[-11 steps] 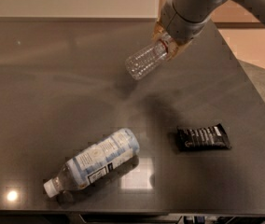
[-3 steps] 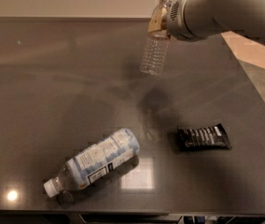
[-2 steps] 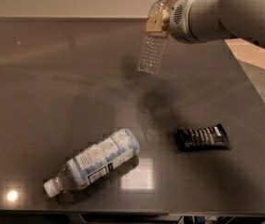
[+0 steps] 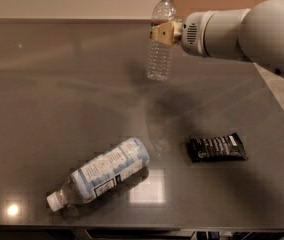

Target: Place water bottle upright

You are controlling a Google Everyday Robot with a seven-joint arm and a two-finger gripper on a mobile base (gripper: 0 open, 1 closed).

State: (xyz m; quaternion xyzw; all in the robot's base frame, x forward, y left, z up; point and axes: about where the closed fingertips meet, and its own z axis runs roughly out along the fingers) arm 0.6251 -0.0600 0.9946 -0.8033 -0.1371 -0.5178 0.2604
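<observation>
The water bottle (image 4: 160, 49) is a slim clear ribbed bottle with a white cap and a narrow coloured band near its neck. It hangs nearly upright, cap up, above the far middle of the dark table (image 4: 42, 99). My gripper (image 4: 163, 32) reaches in from the right and is shut on the bottle just below its neck. The bottle's base is above the table; I cannot tell whether it touches the surface.
A larger bottle with a pale blue-white label (image 4: 102, 174) lies on its side near the front left, cap toward the front edge. A black snack packet (image 4: 217, 147) lies flat at the right of the middle. The table's right edge runs under my arm.
The water bottle has swung from tilted, base down-left, to nearly upright. My gripper has turned and shifted a little to the left with it.
</observation>
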